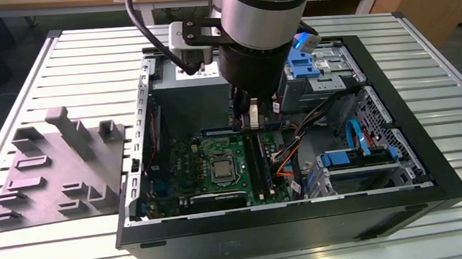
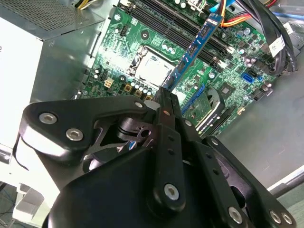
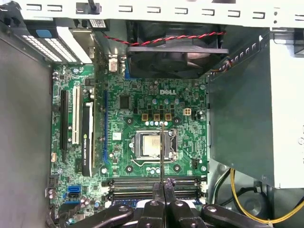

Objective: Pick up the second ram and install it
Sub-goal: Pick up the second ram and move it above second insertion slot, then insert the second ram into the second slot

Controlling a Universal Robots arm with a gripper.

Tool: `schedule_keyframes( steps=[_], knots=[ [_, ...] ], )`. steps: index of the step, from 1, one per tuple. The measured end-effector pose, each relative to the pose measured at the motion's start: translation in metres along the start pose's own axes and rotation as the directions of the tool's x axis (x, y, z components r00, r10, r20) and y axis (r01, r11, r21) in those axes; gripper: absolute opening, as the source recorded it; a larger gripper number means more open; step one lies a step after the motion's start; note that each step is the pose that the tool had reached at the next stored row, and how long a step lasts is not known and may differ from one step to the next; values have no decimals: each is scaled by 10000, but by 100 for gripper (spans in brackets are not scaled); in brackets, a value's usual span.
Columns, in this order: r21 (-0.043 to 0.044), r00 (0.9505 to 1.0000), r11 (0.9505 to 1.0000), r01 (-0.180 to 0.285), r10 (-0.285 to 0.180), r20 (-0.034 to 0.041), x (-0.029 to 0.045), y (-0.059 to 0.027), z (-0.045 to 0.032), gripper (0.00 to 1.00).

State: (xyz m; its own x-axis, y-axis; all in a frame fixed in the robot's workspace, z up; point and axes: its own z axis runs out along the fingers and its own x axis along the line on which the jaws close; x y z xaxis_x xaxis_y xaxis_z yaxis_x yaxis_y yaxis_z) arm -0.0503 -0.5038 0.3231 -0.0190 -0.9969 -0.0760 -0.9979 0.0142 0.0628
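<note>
One long dark-blue stick, the second ram, is seen pinched between the pressed-together fingers of the gripper, by which it is held on edge inside an open computer case set on a slatted metal desk. In the first wrist view the stick is shown edge-on as a thin line running out from the gripper's tips, directly over the processor socket. It is held clear above the green motherboard and is seated in no slot. The black memory slots are seen just beneath the gripper, and the stick is turned crosswise to them. A black fan is mounted at the case wall beyond the socket, farther from the gripper. A grey power supply is fixed beside the gripper, towards the exterior view's left. The silver and black arm is lowered into the case from above. A grey moulded tray is laid on the desk outside the case, well apart from the gripper on the exterior view's left.
</note>
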Motion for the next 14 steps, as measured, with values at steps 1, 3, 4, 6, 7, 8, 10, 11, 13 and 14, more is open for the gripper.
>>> schedule_keyframes(
  steps=[1,3,4,6,7,8,10,11,13,14],
  knots=[
    [-2,10000,10000,19,-19,-1,1,-1,10,11],
    [-4,10000,10000,55,-55,-3,3,-2,31,11],
    [-5,10000,10000,67,-67,-4,3,-3,39,11],
    [-6,10000,10000,82,-82,-6,5,-4,53,11],
    [-7,10000,10000,89,-89,-5,5,-4,62,11],
    [-8,10000,10000,94,-94,-6,6,-5,67,11],
    [-9,10000,10000,96,-96,-10,6,-5,68,11],
    [-9,10000,10000,96,-96,-9,6,-5,69,11],
    [-8,10000,10000,96,-97,-7,7,-6,86,11],
    [-8,10000,10000,96,-96,-6,7,-6,87,11]
  ],
)
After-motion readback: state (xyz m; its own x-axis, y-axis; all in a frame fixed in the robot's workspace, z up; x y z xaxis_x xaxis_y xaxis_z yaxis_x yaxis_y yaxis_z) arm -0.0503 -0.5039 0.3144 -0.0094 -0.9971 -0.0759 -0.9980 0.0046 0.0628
